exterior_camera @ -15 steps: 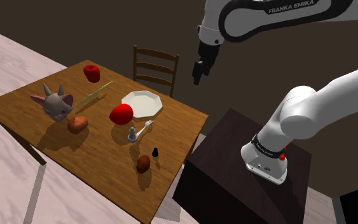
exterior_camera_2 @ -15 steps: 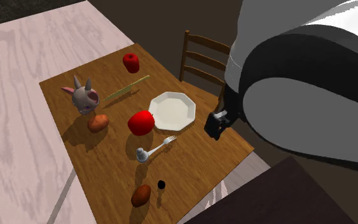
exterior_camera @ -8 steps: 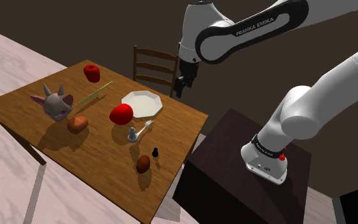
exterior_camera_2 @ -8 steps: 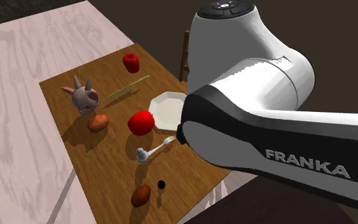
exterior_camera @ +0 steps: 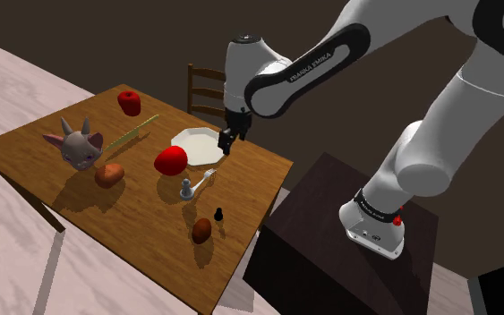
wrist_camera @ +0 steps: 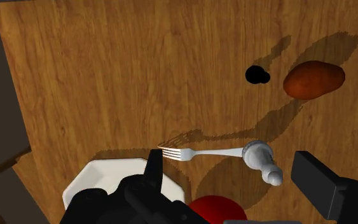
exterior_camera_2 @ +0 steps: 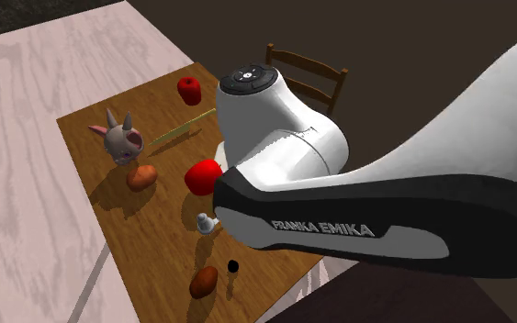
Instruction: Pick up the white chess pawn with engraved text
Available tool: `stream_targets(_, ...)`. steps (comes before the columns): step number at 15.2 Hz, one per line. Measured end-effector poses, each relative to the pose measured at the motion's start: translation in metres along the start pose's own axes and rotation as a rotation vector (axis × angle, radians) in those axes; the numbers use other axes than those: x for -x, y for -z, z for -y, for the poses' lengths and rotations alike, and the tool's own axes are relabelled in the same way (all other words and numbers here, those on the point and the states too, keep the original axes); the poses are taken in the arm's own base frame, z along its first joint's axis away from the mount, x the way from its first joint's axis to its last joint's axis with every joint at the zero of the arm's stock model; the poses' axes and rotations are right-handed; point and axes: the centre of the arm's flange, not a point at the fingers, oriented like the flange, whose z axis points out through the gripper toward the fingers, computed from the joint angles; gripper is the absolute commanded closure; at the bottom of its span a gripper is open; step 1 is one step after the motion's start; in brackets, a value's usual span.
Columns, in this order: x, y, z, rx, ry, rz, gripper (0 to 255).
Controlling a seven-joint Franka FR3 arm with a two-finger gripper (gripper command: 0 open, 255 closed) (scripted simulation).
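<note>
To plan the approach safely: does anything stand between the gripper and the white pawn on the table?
Nothing tall does. The open gripper hangs above the edge of the plate; between it and the white pawn only the fork lies flat, its handle reaching the pawn. The red apple stands close beside.

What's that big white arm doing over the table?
The white robot arm hovers its black two-finger gripper over the brown wooden table, just above the white octagonal plate. Its fingers stand apart and hold nothing. The small white chess pawn it is meant to pick up stands untouched on the table, beside the handle end of a silver fork and near a round red fruit.
</note>
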Motion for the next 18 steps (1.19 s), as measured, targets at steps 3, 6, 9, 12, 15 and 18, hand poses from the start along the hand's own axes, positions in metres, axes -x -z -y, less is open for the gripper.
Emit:
stream_targets(3, -0.018, -0.025, 0.023, -0.002, 0.008, -0.005, 0)
stream_targets(6, -0.039, -0.052, 0.042, -0.004, 0.017, -0.010, 0)
stream_targets(9, -0.058, -0.081, 0.061, -0.005, 0.026, -0.014, 0)
stream_targets(12, -0.077, -0.106, 0.080, -0.007, 0.035, -0.019, 0)
stream_targets(15, -0.096, -0.130, 0.104, -0.009, 0.043, -0.024, 0)
stream_targets(18, -0.108, -0.155, 0.116, -0.009, 0.048, -0.026, 0)
